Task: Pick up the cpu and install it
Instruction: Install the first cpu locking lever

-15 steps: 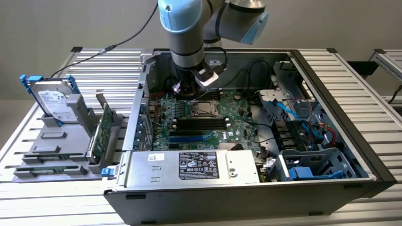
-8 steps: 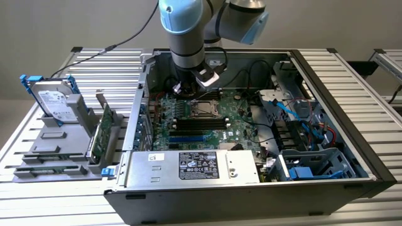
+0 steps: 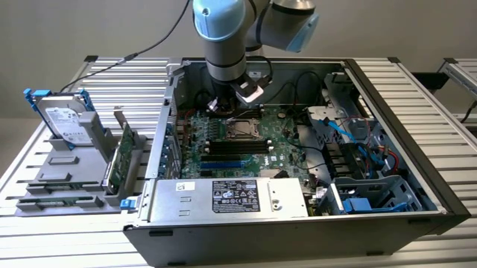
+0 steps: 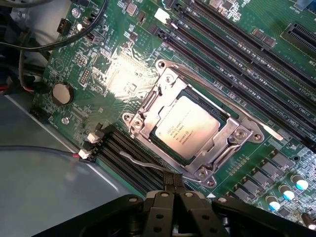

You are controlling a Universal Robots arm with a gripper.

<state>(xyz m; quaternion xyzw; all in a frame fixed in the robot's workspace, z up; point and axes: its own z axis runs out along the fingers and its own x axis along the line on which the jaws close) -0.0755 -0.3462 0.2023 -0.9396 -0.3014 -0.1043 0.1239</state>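
One slatted table [image 3: 425, 139] bears the open case [image 3: 298, 245]; end effector [image 4: 174, 188] closed at socket lever [image 4: 143, 164].

This looks like a robot lab or workshop where computers get put together. A big dark computer case [image 3: 417, 167] lies open on a table [image 3: 111, 72] made of long metal slats. Inside the case is a green board [image 3: 253, 153] with the cpu [image 4: 186, 127] sitting in its metal frame, and a silver power box [image 3: 231, 198] at the side nearest the camera. A grey and blue robot arm [image 3: 223, 39] reaches down into the case. Beside the case, on the exterior view's left, a grey holder [image 3: 60, 178] keeps a hard drive [image 3: 63, 120] and a card [image 3: 119, 159] standing up. Behind the case is a plain grey wall [image 3: 52, 28].
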